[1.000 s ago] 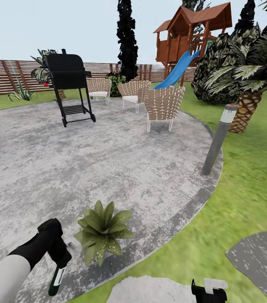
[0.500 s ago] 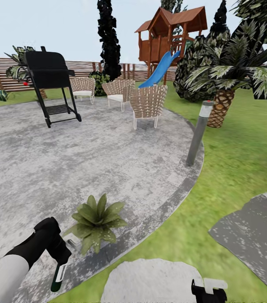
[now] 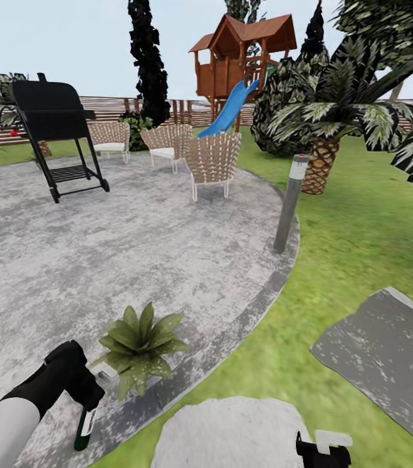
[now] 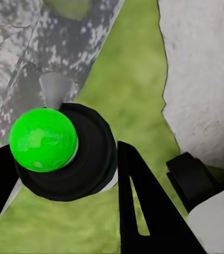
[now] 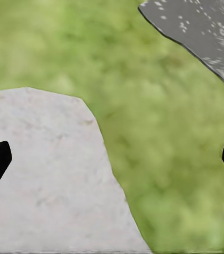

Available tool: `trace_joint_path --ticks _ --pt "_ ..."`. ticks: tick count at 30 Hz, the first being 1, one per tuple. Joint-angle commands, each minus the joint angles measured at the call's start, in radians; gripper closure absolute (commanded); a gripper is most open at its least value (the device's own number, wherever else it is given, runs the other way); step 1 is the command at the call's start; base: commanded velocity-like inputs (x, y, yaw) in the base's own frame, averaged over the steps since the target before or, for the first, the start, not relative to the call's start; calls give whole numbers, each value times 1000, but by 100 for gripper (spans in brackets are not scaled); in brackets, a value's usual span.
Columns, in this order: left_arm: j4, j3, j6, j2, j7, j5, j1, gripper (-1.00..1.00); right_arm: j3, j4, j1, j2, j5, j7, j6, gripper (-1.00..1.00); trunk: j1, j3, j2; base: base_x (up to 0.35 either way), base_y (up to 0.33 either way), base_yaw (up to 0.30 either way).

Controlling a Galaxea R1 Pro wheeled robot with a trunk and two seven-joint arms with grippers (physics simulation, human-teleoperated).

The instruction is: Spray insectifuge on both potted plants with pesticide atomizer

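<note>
Grey paving (image 3: pixel 134 260) — potted plant (image 3: pixel 138 344) beside held pesticide atomizer (image 3: pixel 84 426).

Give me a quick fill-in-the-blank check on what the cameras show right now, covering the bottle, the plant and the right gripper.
1. The pesticide atomizer is held by the ____ gripper.
2. The potted plant beside that gripper stands on the grey ____, near its curved edge.
3. The right gripper has its fingers spread wide and holds ____.
4. Under the right gripper lie green grass and a pale stepping ____.

Missing words: left; paving; nothing; stone
</note>
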Motion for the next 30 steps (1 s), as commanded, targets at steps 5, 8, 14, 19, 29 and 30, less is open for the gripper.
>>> trace_joint_path --ticks 5,8,14,19,29,30 --pt "-3 -2 4 -7 -7 6 0 100 -7 1 -1 0 11 -5 -3 -100 0 -1 0 -162 33 -158" --pt "-6 -2 4 -6 -7 7 0 100 -6 1 -1 0 11 -5 -3 -100 0 -1 0 -293 164 -18" --pt "-9 -2 4 -6 -7 7 0 100 -6 1 -1 0 11 -4 -3 -100 0 -1 0 -262 233 -21" --pt "-15 -1 5 -6 -8 7 0 100 -6 1 -1 0 11 -4 -3 -100 0 -1 0 -46 290 -228" --pt "-27 -11 14 -4 -29 0 -16 100 -6 1 -1 0 11 -5 -3 -100 0 -1 0 124 176 -269" --pt "-27 -12 12 0 -54 -3 -17 100 -6 1 -1 0 11 -5 -3 -100 0 -1 0 9 7 -269"
